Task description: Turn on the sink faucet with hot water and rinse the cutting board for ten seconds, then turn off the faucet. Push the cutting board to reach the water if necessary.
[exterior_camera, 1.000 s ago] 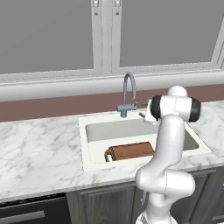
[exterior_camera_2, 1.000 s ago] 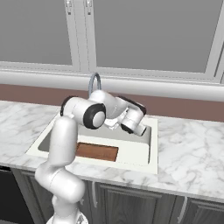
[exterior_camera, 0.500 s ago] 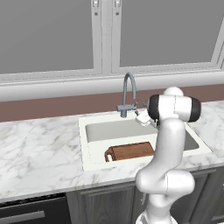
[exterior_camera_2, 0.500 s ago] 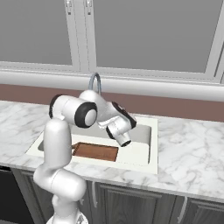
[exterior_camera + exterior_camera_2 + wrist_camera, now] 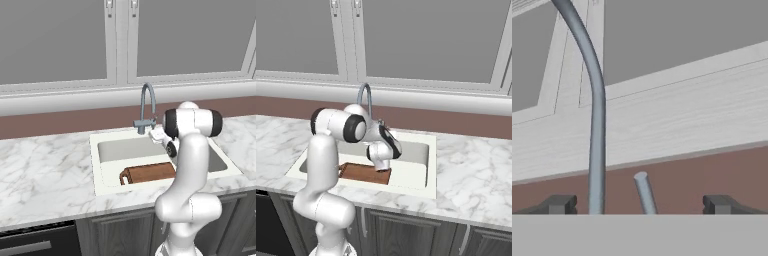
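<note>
The sink [image 5: 100, 165] is a cream-white recessed basin set into the marble counter [image 5: 45, 175], close to the counter's front edge. The sink faucet [image 5: 146, 107] stands on the back rim of the sink, at about the middle of that rim, with its gooseneck spout arching forward over the basin. In the hand view the faucet's upright tube [image 5: 596, 130] rises left of centre, and its short side lever [image 5: 644, 192] stands tilted just right of the tube.

The cutting board [image 5: 147, 173] lies flat on the basin floor against the front wall of the sink, with its handle loop toward the left end of the basin. In the right base view the board [image 5: 358, 172] is partly covered by the arm.

The gripper [image 5: 639, 204] is at the faucet's base, above the back part of the basin. Its jaws stand wide apart and hold nothing. The lever lies between the two fingertips [image 5: 559, 204], touching neither. The tube lies just inside the left fingertip.
</note>
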Controlling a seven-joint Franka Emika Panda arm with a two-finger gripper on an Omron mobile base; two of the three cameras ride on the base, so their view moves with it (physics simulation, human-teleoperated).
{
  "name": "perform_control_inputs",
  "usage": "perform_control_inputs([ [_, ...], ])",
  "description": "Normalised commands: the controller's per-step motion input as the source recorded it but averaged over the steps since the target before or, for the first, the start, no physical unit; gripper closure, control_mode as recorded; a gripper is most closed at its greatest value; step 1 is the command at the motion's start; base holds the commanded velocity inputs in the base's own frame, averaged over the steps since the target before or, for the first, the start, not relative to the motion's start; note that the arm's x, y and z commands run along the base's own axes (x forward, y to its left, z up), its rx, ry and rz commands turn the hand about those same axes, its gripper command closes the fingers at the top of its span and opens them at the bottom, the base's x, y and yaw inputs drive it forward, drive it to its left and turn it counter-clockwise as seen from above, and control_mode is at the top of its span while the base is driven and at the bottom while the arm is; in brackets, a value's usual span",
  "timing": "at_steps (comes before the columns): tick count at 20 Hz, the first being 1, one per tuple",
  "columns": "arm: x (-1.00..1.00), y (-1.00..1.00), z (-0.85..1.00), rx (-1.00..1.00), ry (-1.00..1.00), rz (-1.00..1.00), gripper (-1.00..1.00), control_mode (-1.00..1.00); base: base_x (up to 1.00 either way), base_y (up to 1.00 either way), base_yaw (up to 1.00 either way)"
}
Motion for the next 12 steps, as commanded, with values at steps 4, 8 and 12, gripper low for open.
perform_control_inputs([
  [4,0.26,0.00,-0.23,0.02,-0.01,0.00,-1.00,-1.00,0.00,0.00,0.00],
  [8,0.37,0.00,-0.02,0.02,0.00,0.00,-1.00,-1.00,0.00,0.00,0.00],
  [12,0.42,-0.12,0.00,0.04,0.00,0.00,-1.00,-1.00,0.00,0.00,0.00],
])
